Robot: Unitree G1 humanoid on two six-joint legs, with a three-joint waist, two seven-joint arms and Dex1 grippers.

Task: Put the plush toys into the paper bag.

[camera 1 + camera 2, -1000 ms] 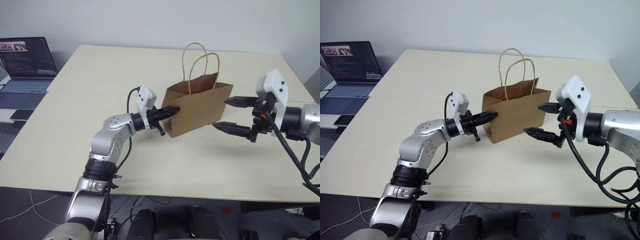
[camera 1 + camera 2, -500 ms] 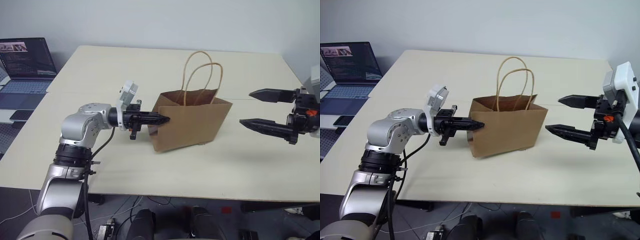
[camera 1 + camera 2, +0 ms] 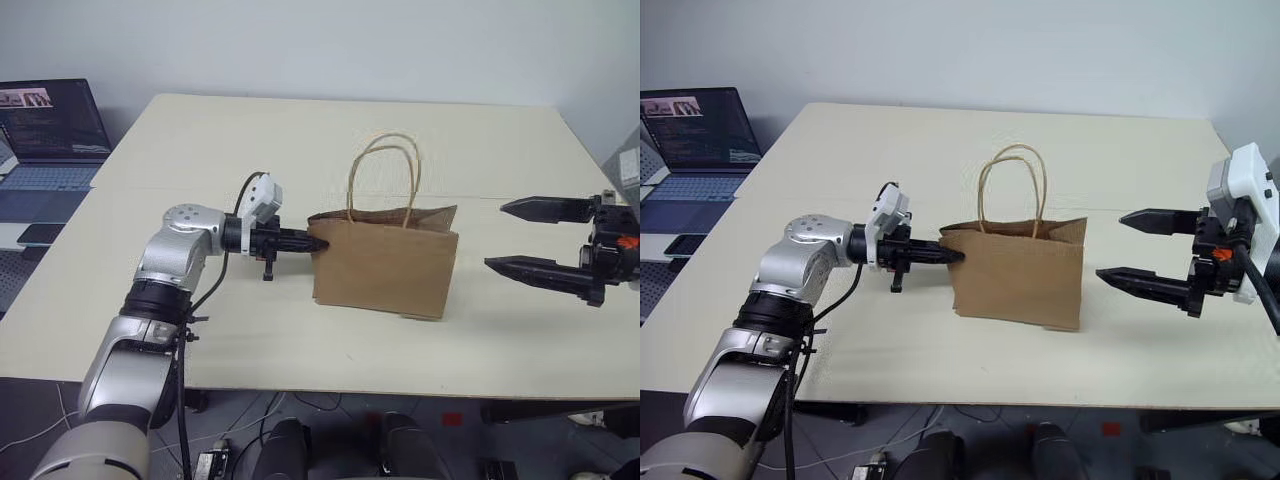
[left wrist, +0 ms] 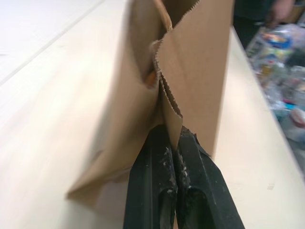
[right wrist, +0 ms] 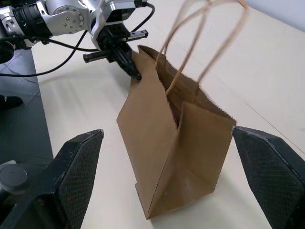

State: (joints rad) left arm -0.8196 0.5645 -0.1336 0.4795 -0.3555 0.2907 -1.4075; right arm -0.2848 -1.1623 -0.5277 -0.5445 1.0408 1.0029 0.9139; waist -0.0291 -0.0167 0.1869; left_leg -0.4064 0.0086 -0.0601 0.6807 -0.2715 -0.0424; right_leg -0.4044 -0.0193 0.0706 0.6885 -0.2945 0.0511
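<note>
Table (image 3: 200, 150): we take the wide cream tabletop as bearing surface; all places below are given from the bag.
Paper bag (image 3: 385, 268): we see the plain brown kraft paper bag with two tan twisted-cord handles standing upright near the table's middle, mouth upward.
Left gripper (image 3: 312, 242): we find it clamped on the top edge of the bag's left end panel, black fingers pinching the folded paper.
Right gripper (image 3: 520, 236): we find it spread wide and empty, well apart from the bag's right side, pointing at it.
Plush toys: we see an orange patch (image 4: 150, 78) inside the bag's fold in the left wrist view; we cannot tell whether it is a toy.
Step in hand: we judge the bag is being positioned and steadied.
Next move: we judge it calls for locating any remaining toy while keeping the mouth open.
</note>
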